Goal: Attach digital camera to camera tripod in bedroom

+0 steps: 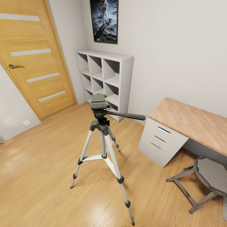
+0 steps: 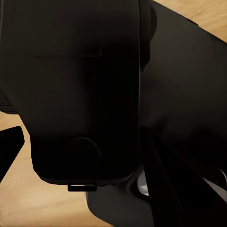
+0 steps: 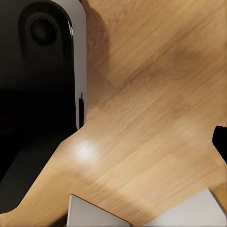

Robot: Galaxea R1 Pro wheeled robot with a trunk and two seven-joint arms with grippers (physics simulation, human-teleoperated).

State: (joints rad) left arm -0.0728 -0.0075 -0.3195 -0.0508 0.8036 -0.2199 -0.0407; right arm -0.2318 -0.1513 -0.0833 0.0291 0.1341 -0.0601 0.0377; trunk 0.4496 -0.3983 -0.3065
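**Standing tripod, bare head plate**

Standing on the glossy light wood floor (image 1: 41, 176), the camera tripod (image 1: 102, 148) had three silver telescopic legs splayed, with black joints and feet. Its flat dark grey head plate (image 1: 98, 101) carried nothing; a long black pan handle (image 1: 127, 115) ran toward the wood-topped counter (image 1: 192, 121) with white drawers. Behind it stood a white nine-cube shelf (image 1: 105, 80), an astronaut poster (image 1: 104, 19) and an oak door (image 1: 34, 53). A grey angular stool (image 1: 205, 179) sat by the counter. Wrist views showed smooth black housings over floor planks; neither tool's state could be told.
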